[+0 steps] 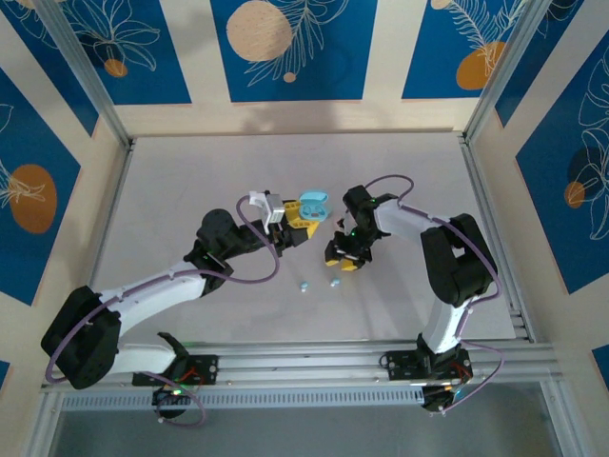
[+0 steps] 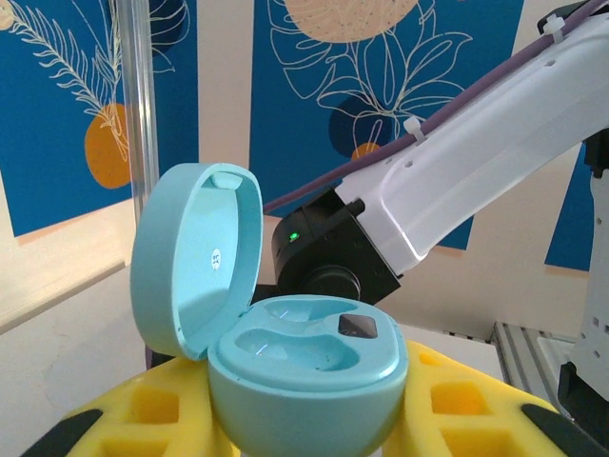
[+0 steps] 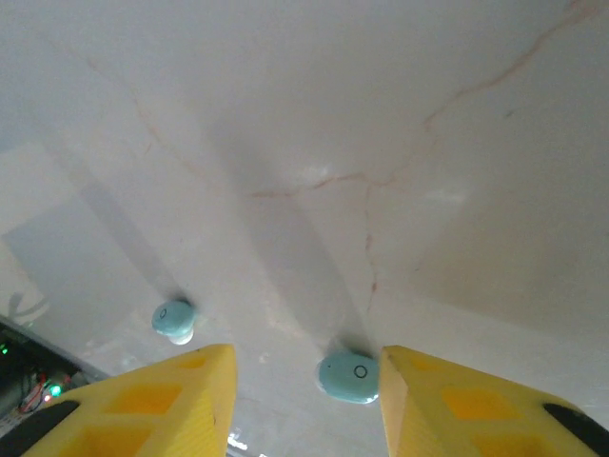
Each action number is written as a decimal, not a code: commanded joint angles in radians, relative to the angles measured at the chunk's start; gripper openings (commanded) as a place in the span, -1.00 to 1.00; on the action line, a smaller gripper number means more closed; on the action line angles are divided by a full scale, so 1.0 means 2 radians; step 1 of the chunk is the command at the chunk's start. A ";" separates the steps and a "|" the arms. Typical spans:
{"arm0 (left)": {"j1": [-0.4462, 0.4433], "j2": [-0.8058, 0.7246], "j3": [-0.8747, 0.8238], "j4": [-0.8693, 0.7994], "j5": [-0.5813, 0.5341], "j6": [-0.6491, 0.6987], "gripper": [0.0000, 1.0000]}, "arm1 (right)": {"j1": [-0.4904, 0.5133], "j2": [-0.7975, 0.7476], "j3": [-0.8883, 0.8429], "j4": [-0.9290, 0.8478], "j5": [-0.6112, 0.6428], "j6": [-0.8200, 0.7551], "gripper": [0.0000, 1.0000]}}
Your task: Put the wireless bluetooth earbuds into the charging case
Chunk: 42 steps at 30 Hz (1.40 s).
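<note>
The light blue charging case (image 2: 304,381) stands with its lid (image 2: 195,252) swung up and both wells empty. My left gripper (image 2: 304,424) is shut on it, a yellow finger (image 2: 143,409) on each side, and holds it above the table (image 1: 312,204). Two light blue earbuds lie on the table. One earbud (image 3: 347,377) sits between the fingers of my open right gripper (image 3: 306,400), right against the right-hand finger (image 3: 447,409) and well apart from the other. The second earbud (image 3: 173,319) lies outside the left-hand finger. From above, both earbuds (image 1: 335,282) (image 1: 304,286) sit just in front of the right gripper (image 1: 343,257).
The right arm (image 2: 447,181) reaches in close to the right of the held case. The white table (image 1: 190,181) is walled by an aluminium frame, with a post (image 2: 138,133) at the back left and a rail (image 1: 362,362) along the near edge.
</note>
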 commanded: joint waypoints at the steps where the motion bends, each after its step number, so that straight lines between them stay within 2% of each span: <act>1: -0.006 -0.018 0.010 0.002 -0.006 0.005 -0.45 | 0.004 0.000 0.029 -0.014 0.024 -0.028 -0.10; 6: -0.006 -0.028 0.008 -0.007 -0.012 0.010 -0.46 | 0.014 0.027 0.049 -0.034 0.025 -0.028 -0.11; 14: -0.007 -0.039 0.001 -0.015 -0.023 0.020 -0.45 | 0.022 -0.019 -0.025 -0.006 0.013 0.071 -0.11; 20: -0.007 -0.034 0.001 -0.007 -0.019 0.018 -0.46 | 0.036 -0.021 -0.041 -0.002 0.027 0.111 -0.05; 42: -0.007 -0.040 -0.005 -0.012 -0.026 0.023 -0.45 | 0.056 0.010 -0.025 0.020 0.031 0.117 -0.16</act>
